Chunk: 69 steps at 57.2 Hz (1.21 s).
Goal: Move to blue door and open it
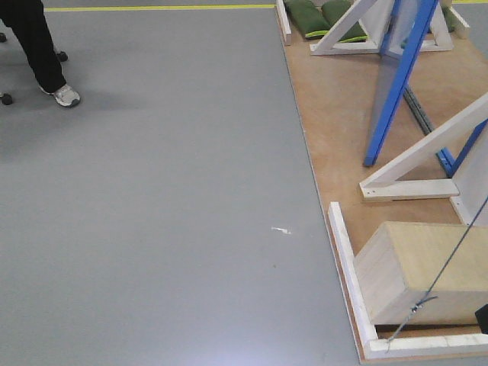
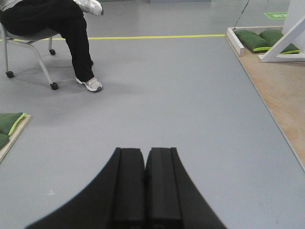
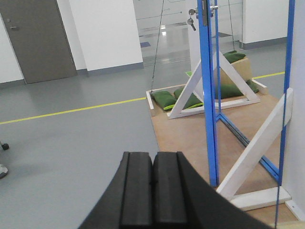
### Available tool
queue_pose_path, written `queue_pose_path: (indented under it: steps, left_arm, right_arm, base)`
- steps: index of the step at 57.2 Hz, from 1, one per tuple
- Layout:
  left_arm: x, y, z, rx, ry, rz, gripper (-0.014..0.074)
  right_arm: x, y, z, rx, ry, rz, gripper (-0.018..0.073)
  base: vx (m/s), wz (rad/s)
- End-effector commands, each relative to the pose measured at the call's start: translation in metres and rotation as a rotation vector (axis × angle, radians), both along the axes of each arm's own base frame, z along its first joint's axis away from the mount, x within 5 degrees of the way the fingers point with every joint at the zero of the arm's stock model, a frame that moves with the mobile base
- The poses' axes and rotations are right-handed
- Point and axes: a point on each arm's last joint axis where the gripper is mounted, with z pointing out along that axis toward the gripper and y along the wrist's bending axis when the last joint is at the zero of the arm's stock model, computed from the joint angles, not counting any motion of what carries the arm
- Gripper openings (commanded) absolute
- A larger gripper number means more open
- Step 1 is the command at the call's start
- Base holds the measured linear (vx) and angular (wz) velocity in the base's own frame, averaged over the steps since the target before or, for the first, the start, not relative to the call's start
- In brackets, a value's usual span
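— Where's your claw right now?
— My right gripper (image 3: 152,191) is clenched, pads together, nothing in it. My left gripper (image 2: 145,191) is the same, over the grey floor (image 2: 167,95).
— And the door?
— The blue door (image 3: 208,95) stands edge-on at one o'clock from my right claw, on the wooden platform (image 3: 186,133), well apart. Its lever handle (image 3: 192,11) is up near twelve, untouched.
— Progress?
— Late, I reckon. The approach is finished, and the door already stands swung open.

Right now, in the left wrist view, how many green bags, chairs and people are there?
Green bags: 4
Chairs: 1
People: 1
Total: 6
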Motion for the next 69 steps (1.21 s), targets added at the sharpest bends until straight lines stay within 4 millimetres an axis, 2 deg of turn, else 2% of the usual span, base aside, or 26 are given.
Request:
queue_pose_path:
  steps: [1, 69]
  left_arm:
    - [0.0002, -0.0009, 0.0169, 0.005, -0.123, -0.01, 0.0073]
    - [0.0002, -0.0009, 0.0168, 0.005, -0.122, -0.01, 0.0073]
  right_arm:
    - [-0.0009, 0.0, 0.0086, -0.011, -0.103, -0.001, 0.0008]
    - [-0.0009, 0.0, 0.0086, -0.011, -0.103, -0.001, 0.0008]
  base:
    - [0.49, 0.01]
    - [0.45, 0.04]
